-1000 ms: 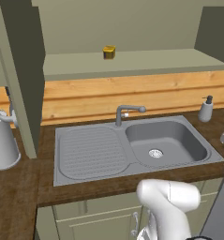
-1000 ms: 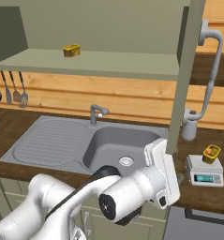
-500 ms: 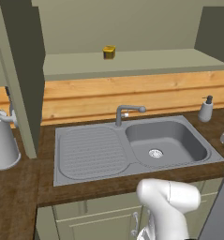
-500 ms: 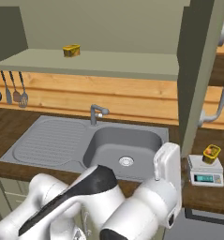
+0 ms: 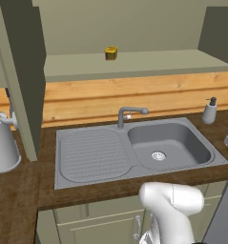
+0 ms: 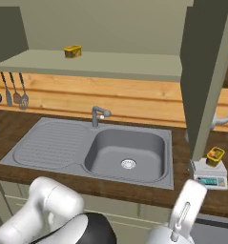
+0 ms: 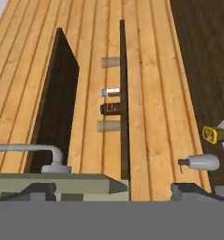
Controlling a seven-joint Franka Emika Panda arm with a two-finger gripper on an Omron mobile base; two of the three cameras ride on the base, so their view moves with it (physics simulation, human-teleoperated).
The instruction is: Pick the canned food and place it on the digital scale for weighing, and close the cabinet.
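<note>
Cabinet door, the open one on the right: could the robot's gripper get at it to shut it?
Probably yes. The cabinet door hangs open above the counter. In the hand view its olive edge and silver handle lie close ahead of the gripper, whose fingers stand apart, with nothing in between.

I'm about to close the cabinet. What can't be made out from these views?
- Digital scale readout: right base view, too small to read.
- Canned food label: right base view, too small to read.
- Most of the digital scale in the left base view: cut off by the right edge.
- Wall and counter behind the open cabinet door: right base view, hidden by the door.
</note>
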